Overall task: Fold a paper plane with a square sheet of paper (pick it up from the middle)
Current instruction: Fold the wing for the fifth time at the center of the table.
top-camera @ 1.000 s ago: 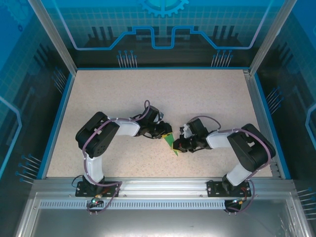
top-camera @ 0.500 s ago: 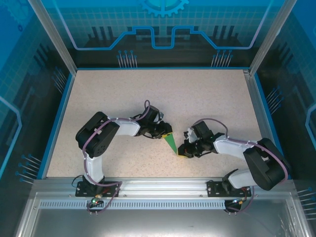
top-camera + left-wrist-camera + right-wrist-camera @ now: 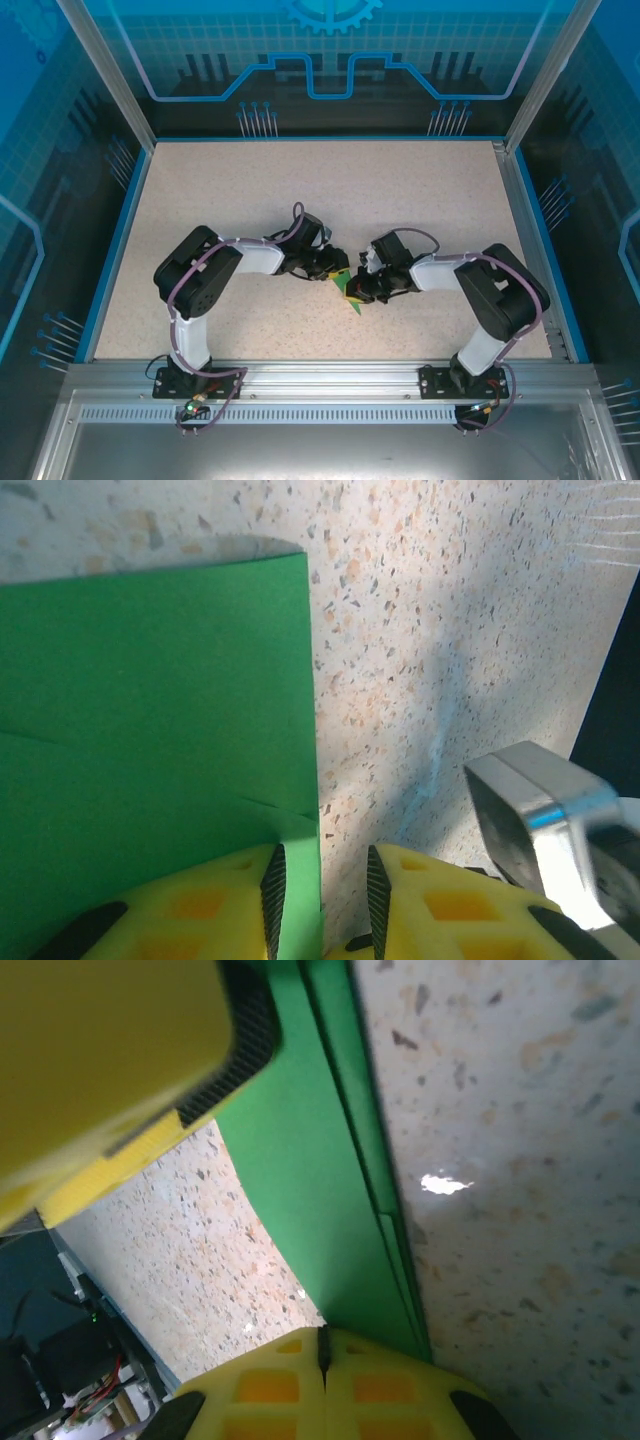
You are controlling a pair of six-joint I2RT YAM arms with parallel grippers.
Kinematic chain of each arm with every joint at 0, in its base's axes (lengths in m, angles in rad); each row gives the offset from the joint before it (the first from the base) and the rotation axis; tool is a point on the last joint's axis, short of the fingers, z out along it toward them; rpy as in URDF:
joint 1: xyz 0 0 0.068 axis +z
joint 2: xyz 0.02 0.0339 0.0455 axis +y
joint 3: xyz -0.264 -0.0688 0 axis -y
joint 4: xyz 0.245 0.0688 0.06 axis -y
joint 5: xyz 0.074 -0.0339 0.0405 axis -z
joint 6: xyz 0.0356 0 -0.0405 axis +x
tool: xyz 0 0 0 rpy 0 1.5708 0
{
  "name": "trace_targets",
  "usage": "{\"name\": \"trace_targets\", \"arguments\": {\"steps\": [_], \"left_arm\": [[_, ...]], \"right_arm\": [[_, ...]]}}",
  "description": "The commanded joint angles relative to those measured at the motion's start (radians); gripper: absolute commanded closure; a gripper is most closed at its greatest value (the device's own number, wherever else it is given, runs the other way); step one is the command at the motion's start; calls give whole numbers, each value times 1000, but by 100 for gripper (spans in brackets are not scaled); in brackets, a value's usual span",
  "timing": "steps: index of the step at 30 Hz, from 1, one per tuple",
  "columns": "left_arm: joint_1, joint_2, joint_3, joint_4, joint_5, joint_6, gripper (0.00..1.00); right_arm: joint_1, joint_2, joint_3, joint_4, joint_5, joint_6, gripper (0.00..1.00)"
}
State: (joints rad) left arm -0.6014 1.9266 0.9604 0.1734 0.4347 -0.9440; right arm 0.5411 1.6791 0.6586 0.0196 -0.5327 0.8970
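**top view.** the paper plane (image 3: pixel 351 300) lies on the speckled counter (image 3: pixel 250 190), near its middle and towards the near edge, directly between the two arms. it is a narrow green wedge. its long axis runs roughly far to near, with the wide end up by the left tool (image 3: pixel 337 272) and the point aimed at the arm bases. the right tool (image 3: pixel 362 292) meets it from the right side, about halfway along the long edge. both tools are at the paper, so neither arm is clearly the nearer.

**left wrist view.** the paper plane (image 3: pixel 150 710) fills the left half as a broad creased face, and its straight edge runs away from the camera. the left tool (image 3: pixel 320 880) stands with its jaws apart. that edge passes into the gap beside one yellow finger (image 3: pixel 190 910), and bare counter shows in the rest of the gap, so no pinch is visible.

**right wrist view.** the right tool (image 3: pixel 322 1360) has its jaws pressed together. the layered edge of the paper plane (image 3: pixel 300 1190) runs straight into the closed tips and lies flat on the counter, which reads as a press on the paper. another yellow finger (image 3: pixel 110 1050), probably the left tool's, hangs over the far end.

**judgement.** any coming fold would turn on the long axis. the right tool presses on one flank, so the hinge line lies just to its left and runs towards the left tool.
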Motion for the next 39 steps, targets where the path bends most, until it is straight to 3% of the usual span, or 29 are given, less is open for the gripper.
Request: {"name": "trace_targets", "arguments": {"steps": [1,14,39], "left_arm": [[7,72,-2,-111,-64,11,68],[8,59,41,-185,-57,40,68],[7,52,40,-121,-48,0,67]], "right_arm": [[-2,30,10,-80,93,-37,99],[-31,39,-62,-46,106,-17,100],[9,184,-49,20,40,-73,100]]}}
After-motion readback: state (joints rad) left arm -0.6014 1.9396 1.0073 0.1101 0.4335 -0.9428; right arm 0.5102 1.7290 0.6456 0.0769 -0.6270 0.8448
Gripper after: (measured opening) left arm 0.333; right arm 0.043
